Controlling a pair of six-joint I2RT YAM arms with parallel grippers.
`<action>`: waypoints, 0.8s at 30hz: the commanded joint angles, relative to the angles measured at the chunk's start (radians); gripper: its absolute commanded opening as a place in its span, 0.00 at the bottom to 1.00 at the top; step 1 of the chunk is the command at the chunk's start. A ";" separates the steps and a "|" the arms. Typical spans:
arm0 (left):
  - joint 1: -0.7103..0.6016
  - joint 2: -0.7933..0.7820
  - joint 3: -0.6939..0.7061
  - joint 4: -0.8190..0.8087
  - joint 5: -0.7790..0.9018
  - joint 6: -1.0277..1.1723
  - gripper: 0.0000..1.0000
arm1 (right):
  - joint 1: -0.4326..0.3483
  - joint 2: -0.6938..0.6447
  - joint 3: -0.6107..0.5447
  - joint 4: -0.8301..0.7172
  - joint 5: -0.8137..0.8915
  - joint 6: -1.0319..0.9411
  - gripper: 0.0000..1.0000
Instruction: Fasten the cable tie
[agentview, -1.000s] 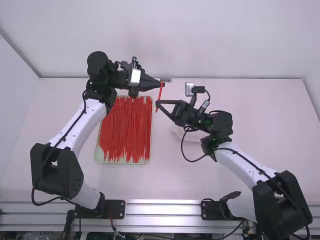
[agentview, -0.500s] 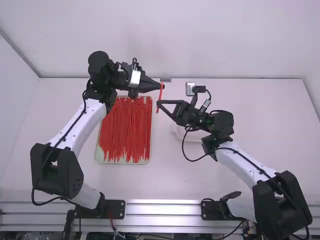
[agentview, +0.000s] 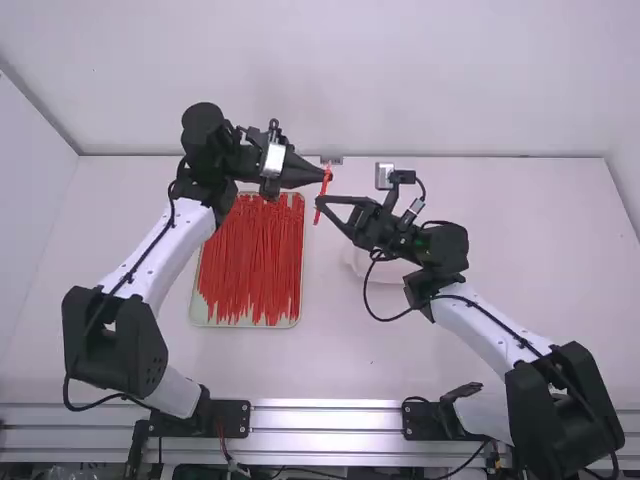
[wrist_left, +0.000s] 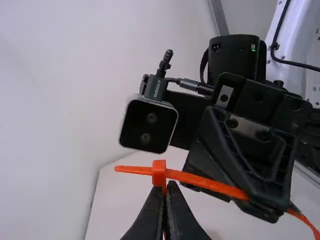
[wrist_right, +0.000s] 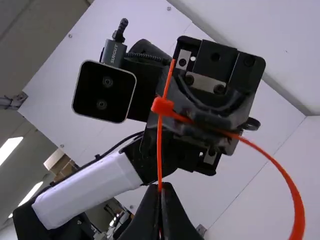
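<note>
Left gripper (agentview: 326, 178): hanging in the air above the far end of the tray and pointing toward the right arm. In its own wrist view (wrist_left: 164, 187) the 2 fingers are pressing together on the cable tie, just under the tie's head (wrist_left: 159, 171).
Right gripper (agentview: 317, 206): hovering just beside the left gripper, almost tip to tip with it. In its own wrist view (wrist_right: 161, 187) the 2 fingers are pinching together on the tie's strap, which is rising straight out from between them.
Cable tie (agentview: 320, 194): 1 red tie, hanging above the bench between the 2 grippers and touching both. In the left wrist view the strap (wrist_left: 200, 181) is running from the head across the front of the right gripper. In the right wrist view the straight strap (wrist_right: 159, 150) is meeting the head at the left gripper's fingertips and appearing to pass through it. A 2nd stretch is curving away from the head in a wide arc.
Tray (agentview: 245, 325): lying flat on the bench beneath the left arm, well below the held tie.
Spare ties (agentview: 250, 255): many red ones, lying lengthwise side by side and covering the tray.
Bench (agentview: 100, 220): white, carrying the tray.
</note>
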 joint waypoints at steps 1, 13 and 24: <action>-0.014 0.004 -0.003 -0.004 0.037 0.055 0.02 | -0.011 0.002 0.028 0.006 0.032 0.004 0.00; -0.014 0.004 -0.003 -0.090 0.037 0.134 0.02 | -0.051 0.002 0.028 0.015 0.032 0.030 0.00; -0.026 0.004 -0.003 -0.108 0.037 0.136 0.02 | -0.051 0.002 0.028 0.037 0.076 0.026 0.00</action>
